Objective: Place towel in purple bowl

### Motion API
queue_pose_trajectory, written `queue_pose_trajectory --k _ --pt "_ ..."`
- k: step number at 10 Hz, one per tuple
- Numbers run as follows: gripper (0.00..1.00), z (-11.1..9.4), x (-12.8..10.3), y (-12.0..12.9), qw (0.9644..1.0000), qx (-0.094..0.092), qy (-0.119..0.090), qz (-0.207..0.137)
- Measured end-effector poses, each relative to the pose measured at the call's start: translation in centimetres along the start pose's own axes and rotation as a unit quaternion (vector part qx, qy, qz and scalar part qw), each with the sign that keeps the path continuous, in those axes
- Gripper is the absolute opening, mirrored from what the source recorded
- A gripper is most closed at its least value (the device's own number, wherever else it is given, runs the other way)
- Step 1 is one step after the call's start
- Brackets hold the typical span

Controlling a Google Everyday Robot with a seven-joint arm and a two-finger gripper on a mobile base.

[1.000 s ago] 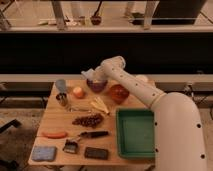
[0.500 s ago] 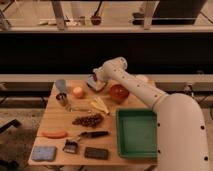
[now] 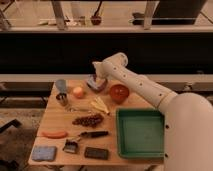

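The purple bowl (image 3: 97,85) sits at the back middle of the wooden table (image 3: 55,120). A pale bit of cloth (image 3: 94,79), apparently the towel, lies in the bowl. My gripper (image 3: 97,71) hangs right above the bowl at the end of the white arm (image 3: 140,87), which reaches in from the lower right. The arm's wrist hides the far side of the bowl.
A red bowl (image 3: 119,92) stands right of the purple one. A green tray (image 3: 141,132) fills the front right. An orange (image 3: 77,92), blue cup (image 3: 61,86), can (image 3: 62,99), yellow fruit (image 3: 100,105), dark grapes (image 3: 88,120), carrot (image 3: 54,134), brush (image 3: 75,145), blue sponge (image 3: 44,152) and black block (image 3: 96,153) lie to the left.
My gripper has risen a little over the purple bowl. The other things on the table have not moved.
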Motion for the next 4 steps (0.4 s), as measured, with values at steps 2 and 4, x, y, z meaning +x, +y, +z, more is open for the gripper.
queue_pose_trajectory --k 2,4 --pt "0.8 -2.9 1.1 -0.1 0.9997 0.018 0.013 0.008" --pt "0.8 -6.1 3.0 1.7 0.9989 0.027 0.029 0.025"
